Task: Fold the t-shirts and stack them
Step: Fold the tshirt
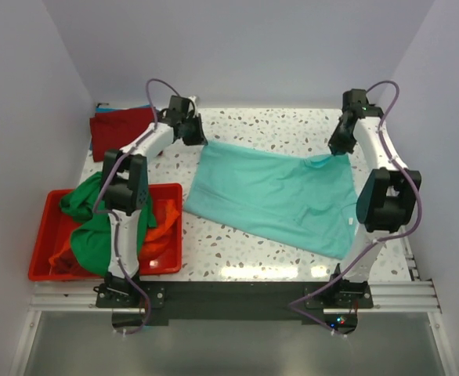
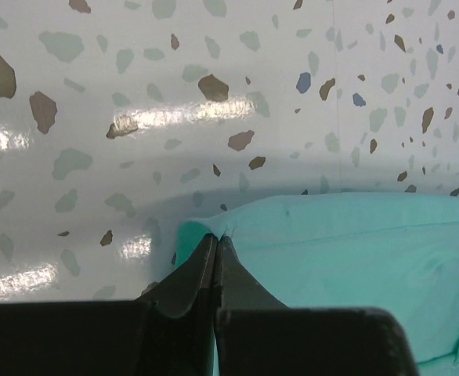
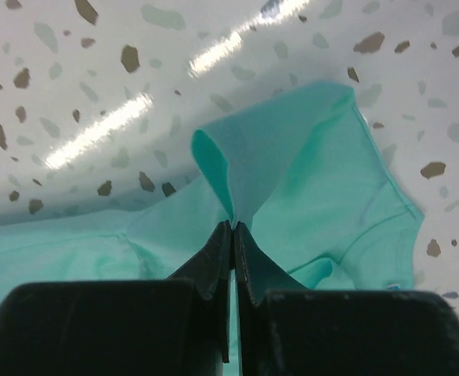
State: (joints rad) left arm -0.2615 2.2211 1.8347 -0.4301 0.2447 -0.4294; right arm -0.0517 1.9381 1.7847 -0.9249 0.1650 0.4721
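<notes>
One red bin (image 1: 43,235) (heaped tees (image 1: 92,233)) beside teal t-shirt (image 1: 272,192).

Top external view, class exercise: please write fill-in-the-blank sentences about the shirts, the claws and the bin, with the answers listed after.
The spread-out t-shirt on the table is coloured ____. The left claw and the right claw are both ____ on its far edge. The green t-shirt lies in a bin coloured ____. The dark red t-shirt lies at the table's far ____ corner.
Answers: teal; shut; red; left.
</notes>
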